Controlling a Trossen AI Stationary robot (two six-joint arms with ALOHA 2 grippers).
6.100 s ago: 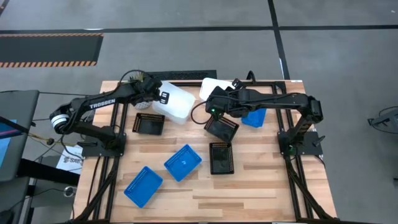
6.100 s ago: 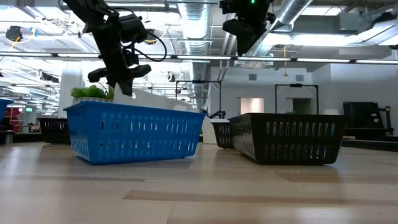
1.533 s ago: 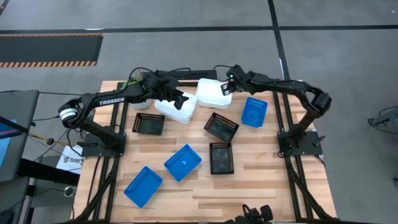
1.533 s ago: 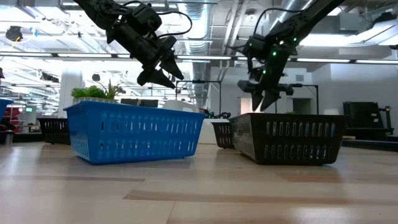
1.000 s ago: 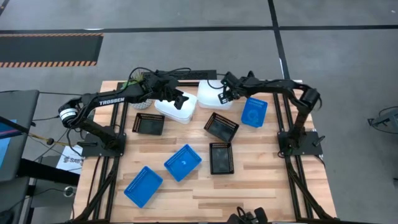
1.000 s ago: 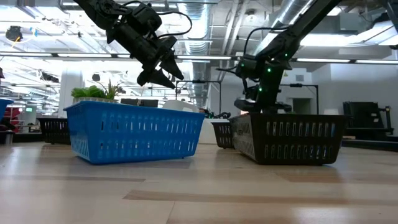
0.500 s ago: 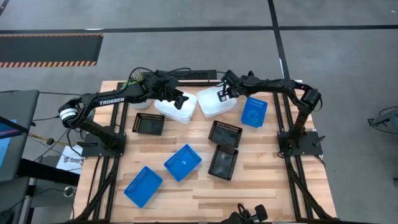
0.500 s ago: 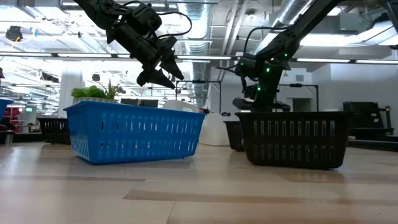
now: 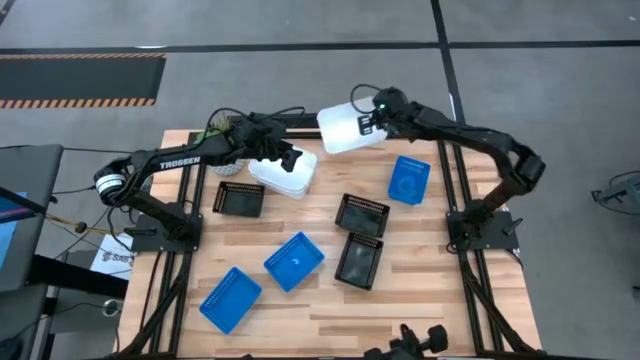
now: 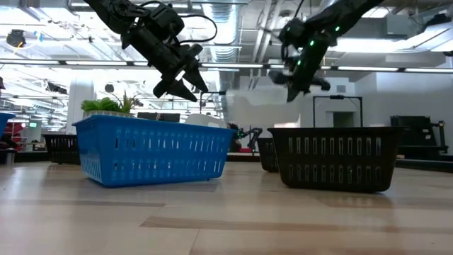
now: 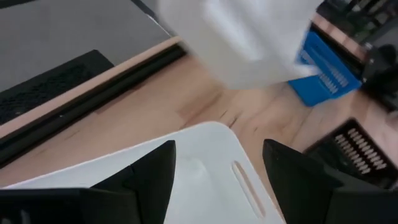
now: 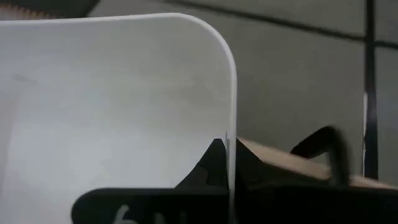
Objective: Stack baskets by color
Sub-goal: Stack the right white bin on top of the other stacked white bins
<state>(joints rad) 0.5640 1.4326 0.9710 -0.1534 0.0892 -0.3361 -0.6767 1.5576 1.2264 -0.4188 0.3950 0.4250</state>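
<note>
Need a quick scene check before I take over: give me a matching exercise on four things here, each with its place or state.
Column 1:
1. right gripper
2. left gripper
3. plant
4. white stack

Column 2:
A. open, above the white stack
B. far left corner of the table, behind the left arm
C. shut on the rim of a white basket, lifted off the table
D. resting on the table at its far side, left of the lifted basket

Pairs: 1-C, 2-A, 3-B, 4-D
</note>
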